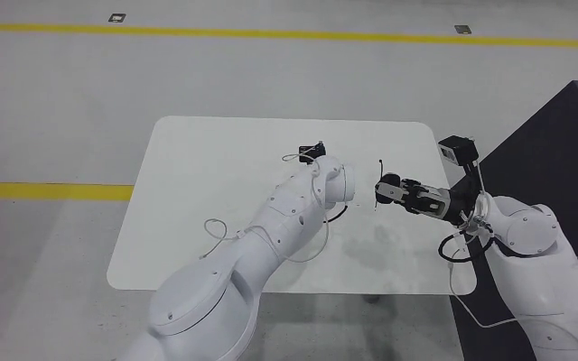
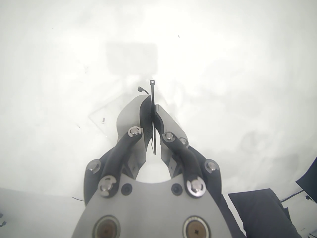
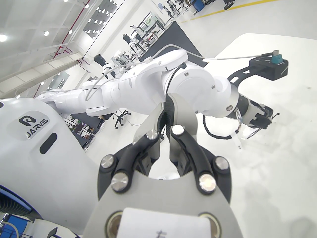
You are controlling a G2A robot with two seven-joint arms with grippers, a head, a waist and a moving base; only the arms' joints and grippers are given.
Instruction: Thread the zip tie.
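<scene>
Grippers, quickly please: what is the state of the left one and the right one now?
Left gripper: closed, holding the zip tie.
Right gripper: closed, holding another zip tie.

wears glossy white shells on both arms (image 1: 280, 217), with thin white cables (image 3: 232, 58) looped alongside. ends in grey grippers (image 2: 152, 110) with black linkages (image 2: 123, 147) and silver screws (image 2: 195, 187).
</scene>
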